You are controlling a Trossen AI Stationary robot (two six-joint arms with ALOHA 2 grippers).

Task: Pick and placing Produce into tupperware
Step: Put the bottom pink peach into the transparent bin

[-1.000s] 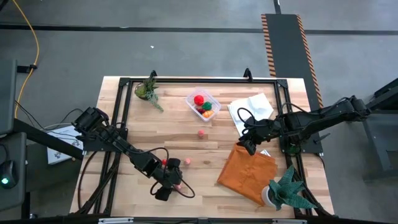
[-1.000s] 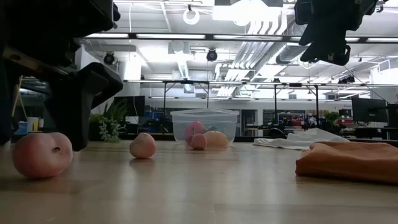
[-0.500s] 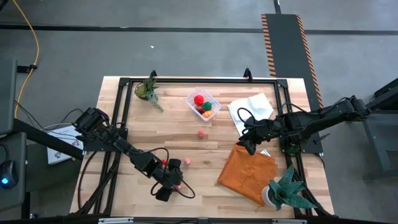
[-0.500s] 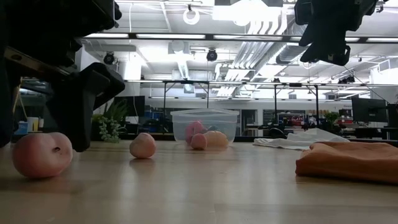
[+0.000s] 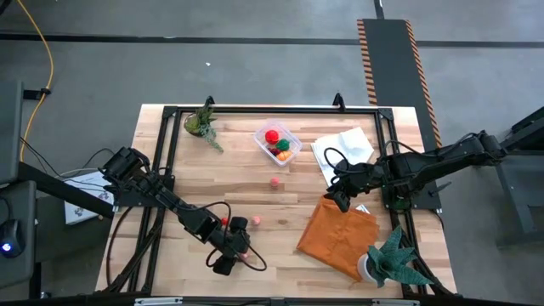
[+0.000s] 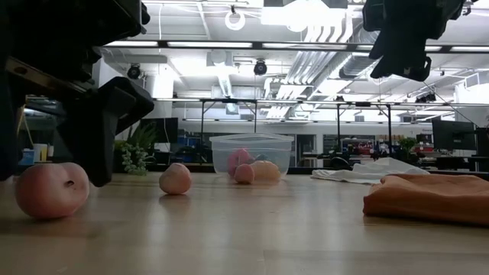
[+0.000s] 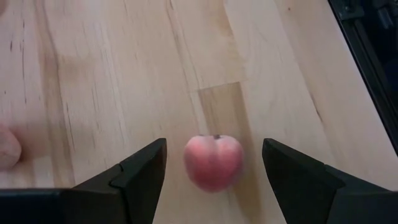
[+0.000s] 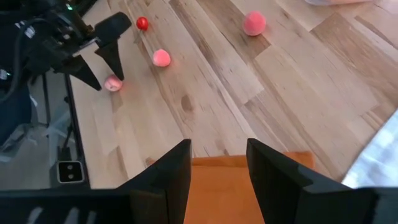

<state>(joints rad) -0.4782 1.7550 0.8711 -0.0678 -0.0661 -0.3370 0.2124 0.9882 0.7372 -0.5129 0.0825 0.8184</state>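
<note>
While your left end effector [image 7: 214,171] hangs low over the front of the table [image 5: 238,170], its two fingers [image 7: 140,171] stand spread apart with a pink peach [image 7: 213,160] lying on the wood between them, touched by neither. You can see the same peach in the low view, resting on the table just beside the dark finger. A second pink piece [image 5: 255,220] lies near that end effector, on its side toward the table's middle, and a small red piece [image 8: 142,23] sits close by it as well. Farther out, between the left end effector and the tupperware [image 5: 277,142], a third pink piece [image 5: 275,182] rests alone on the boards. The tupperware stands well apart from your left end effector, toward the far edge of the table, with red, orange and green produce [image 5: 272,137] already inside it.

Your right end effector [image 8: 217,165] waits raised above the far edge of the orange cloth [image 5: 336,235], its fingers parted and grasping nothing. A white cloth [image 5: 344,149] lies just beyond it.
</note>
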